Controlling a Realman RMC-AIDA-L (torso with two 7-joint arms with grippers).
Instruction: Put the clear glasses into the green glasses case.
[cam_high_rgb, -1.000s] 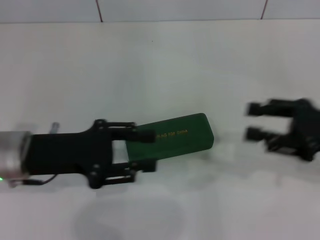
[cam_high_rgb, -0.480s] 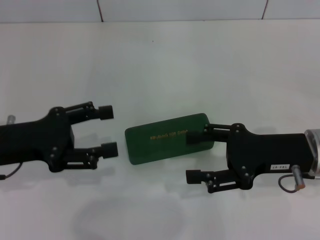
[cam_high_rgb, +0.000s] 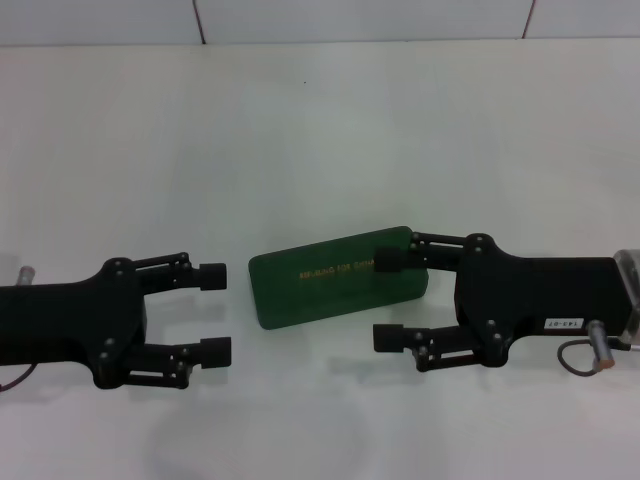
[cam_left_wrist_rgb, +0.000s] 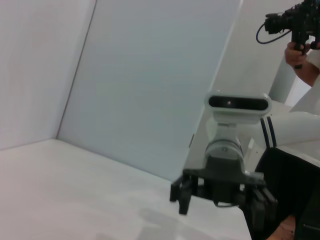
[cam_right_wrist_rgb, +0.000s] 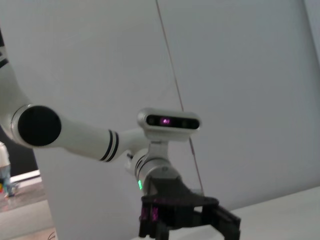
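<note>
**Case shut, both grippers spread wide**

The green glasses case (cam_high_rgb: 338, 276) lies closed on the white table (cam_high_rgb: 320, 130), lid up, gold lettering showing; the left gripper (cam_high_rgb: 214, 314) sits just to its left, fingers wide and holding nothing; the right gripper (cam_high_rgb: 388, 300) comes in from the right, jaws wide too, its far fingertip (cam_high_rgb: 388, 262) over the case's right end, the near one off its edge; I can't spot the glasses.

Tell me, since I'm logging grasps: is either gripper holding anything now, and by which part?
Nothing is held. The left gripper is open, clear of the green glasses case. The right gripper is open above the case's end, not clamped.
</note>
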